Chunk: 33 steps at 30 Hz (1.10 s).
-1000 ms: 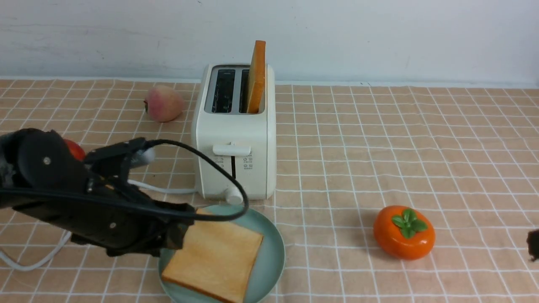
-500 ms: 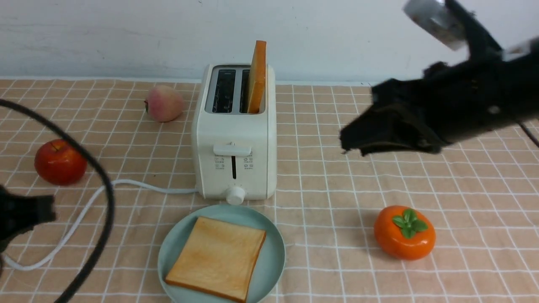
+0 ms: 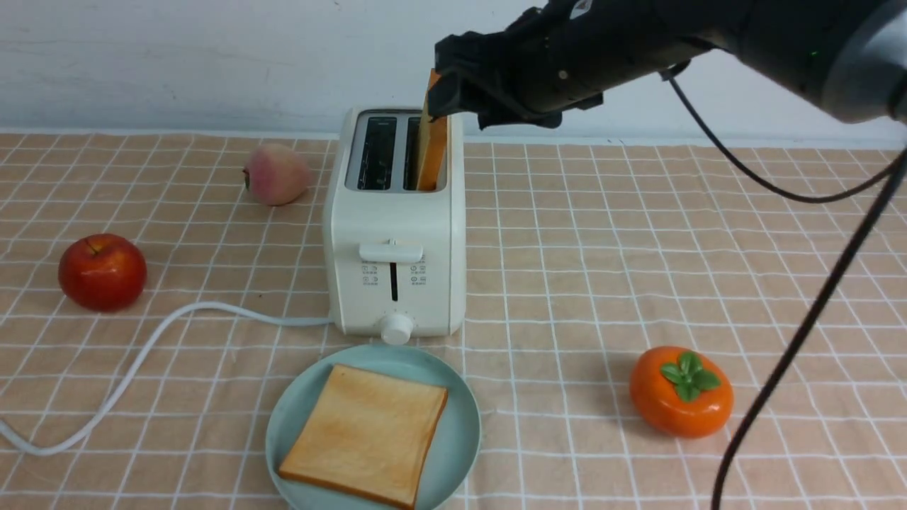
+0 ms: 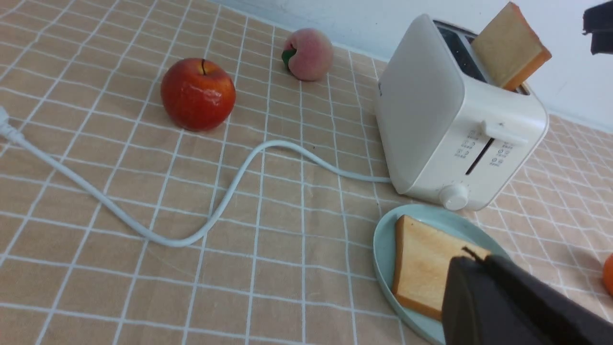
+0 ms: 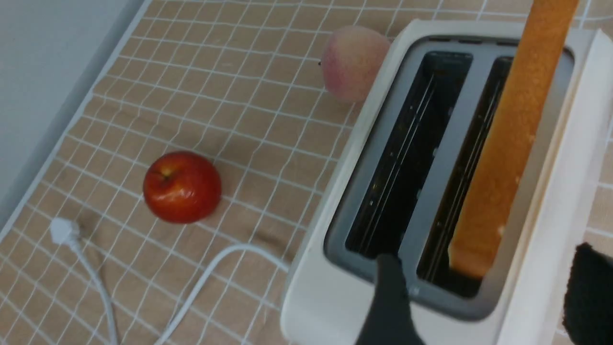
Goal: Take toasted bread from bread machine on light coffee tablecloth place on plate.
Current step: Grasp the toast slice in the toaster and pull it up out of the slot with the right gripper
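A cream bread machine [image 3: 394, 234] stands at the centre of the frame on a light coffee tablecloth [image 3: 602, 234] covering the desk, its two slots running front to back. One slice of toasted bread [image 3: 432, 152] stands upright on edge in the right-hand slot, its long axis along the slot and its top poking out. The right tool [image 3: 457, 106] hovers at that top edge, upper centre, its fingers [image 5: 390, 297] spread wide on either side of the slice, not pinching it. A second slice [image 3: 365, 433] lies flat and slightly askew on the mint-green plate [image 3: 460, 425], lower centre, just in front of the machine. The left tool [image 4: 467, 261], seen only from its wrist, is pressed together and holds nothing.
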Motion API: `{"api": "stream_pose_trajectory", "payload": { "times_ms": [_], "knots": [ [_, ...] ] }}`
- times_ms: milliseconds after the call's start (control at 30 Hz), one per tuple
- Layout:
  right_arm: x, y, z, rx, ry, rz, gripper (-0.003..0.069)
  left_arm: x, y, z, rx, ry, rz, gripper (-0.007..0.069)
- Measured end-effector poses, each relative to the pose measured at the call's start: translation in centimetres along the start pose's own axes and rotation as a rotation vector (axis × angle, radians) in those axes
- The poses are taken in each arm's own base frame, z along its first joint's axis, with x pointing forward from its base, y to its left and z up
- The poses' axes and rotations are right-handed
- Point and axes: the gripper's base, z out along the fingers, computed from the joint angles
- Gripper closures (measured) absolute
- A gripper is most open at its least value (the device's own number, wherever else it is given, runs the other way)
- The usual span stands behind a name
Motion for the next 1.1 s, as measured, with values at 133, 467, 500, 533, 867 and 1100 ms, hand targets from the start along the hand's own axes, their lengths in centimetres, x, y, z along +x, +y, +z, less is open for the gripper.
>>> {"api": "stream_pose_trajectory", "payload": {
  "times_ms": [133,467,500,533,867,1100],
  "knots": [
    [0.0,-1.1,2.2,0.028,-0.056,-0.005,0.0127,0.5,0.1,0.0,-0.009,0.044,-0.011,0.0638],
    [0.4,-2.1,4.3,0.028,-0.102,0.036,0.0472,1.0,0.2,-0.1,-0.017,0.109,-0.018,0.0638],
    [0.2,-1.9,3.9,0.025,-0.109,0.034,0.0529,1.0,0.2,-0.1,-0.017,0.109,-0.018,0.0638],
    [-0.3,-1.4,3.0,0.020,-0.122,0.019,0.0599,1.1,0.2,-0.1,-0.017,0.111,-0.018,0.0638],
    [-6.1,5.3,-13.5,0.013,-0.423,-0.251,0.0659,1.1,0.2,-0.1,-0.015,0.111,-0.020,0.0638],
    [-5.0,3.9,-10.2,0.043,-0.295,-0.259,0.0476,1.1,0.2,-0.1,-0.016,0.111,-0.019,0.0638]
  ]
}}
